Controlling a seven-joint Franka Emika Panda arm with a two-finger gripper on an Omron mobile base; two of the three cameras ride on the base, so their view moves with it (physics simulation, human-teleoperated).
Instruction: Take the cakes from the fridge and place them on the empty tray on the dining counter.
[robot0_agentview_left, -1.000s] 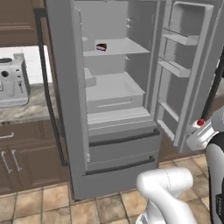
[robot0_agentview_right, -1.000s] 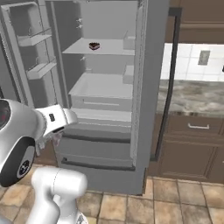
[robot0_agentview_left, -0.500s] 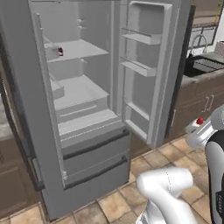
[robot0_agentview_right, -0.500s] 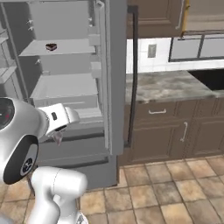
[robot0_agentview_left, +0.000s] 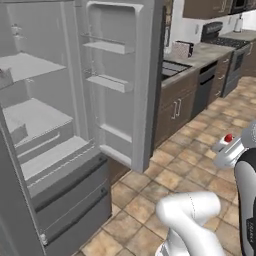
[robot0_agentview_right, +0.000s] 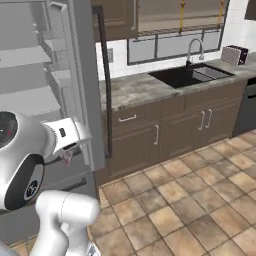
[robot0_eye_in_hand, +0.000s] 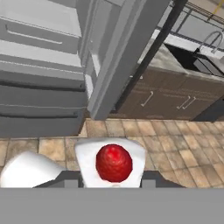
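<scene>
The white cake (robot0_eye_in_hand: 113, 162) with its round red top sits upright between the finger tips, apparently gripped; the fridge (robot0_agentview_left: 60, 125) stands open, grey shelves bare, door (robot0_agentview_left: 122, 75) swung wide, two lower drawers (robot0_agentview_left: 70, 200) closed.

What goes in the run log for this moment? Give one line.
gripper: shut on white cake piece with red top | tall grey fridge: doors open | dark sink: ahead | step: carrying cake

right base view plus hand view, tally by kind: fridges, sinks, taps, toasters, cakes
fridge: 1
sink: 1
tap: 1
toaster: 1
cake: 1
total: 5
</scene>
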